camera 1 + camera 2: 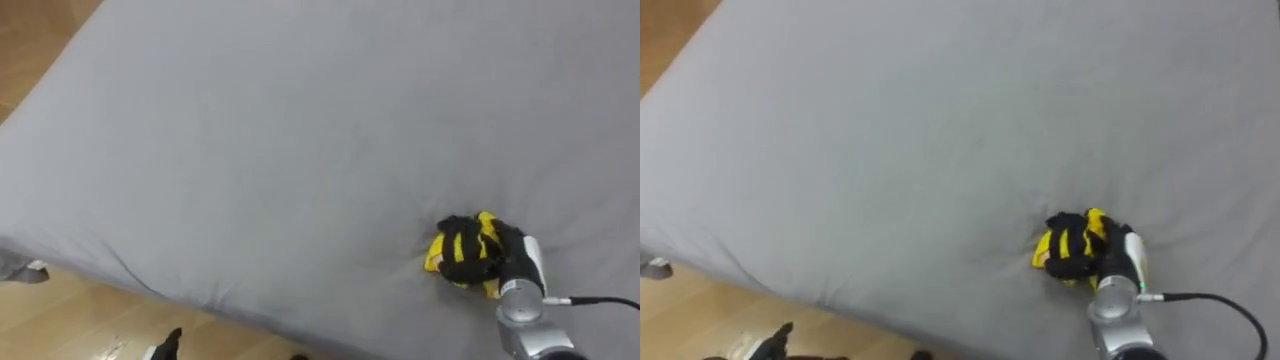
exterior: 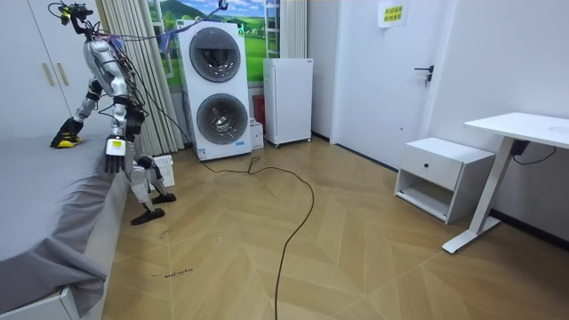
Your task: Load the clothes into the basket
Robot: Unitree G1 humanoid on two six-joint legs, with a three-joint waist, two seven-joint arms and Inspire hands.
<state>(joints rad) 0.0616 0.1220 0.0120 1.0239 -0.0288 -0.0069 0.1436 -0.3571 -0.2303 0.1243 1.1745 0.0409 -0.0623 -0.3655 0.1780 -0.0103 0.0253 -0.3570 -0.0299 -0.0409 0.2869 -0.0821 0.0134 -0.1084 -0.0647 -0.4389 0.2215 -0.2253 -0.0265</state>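
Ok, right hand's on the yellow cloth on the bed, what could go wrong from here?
1. The grey bed sheet puckers around the right hand, so its fingers may have caught sheet along with the crumpled yellow cloth garment; lifting could drag the sheet.
2. Yellow folds bulge between the fingers; the garment might slip in transit.
3. What looks like the white slatted basket stands on the floor by the robot's legs, so carrying needs a turn.

No legible text. A yellow sign (image 2: 391,12) hangs high on the white door (image 2: 373,89) in the room view (its print too small to read).
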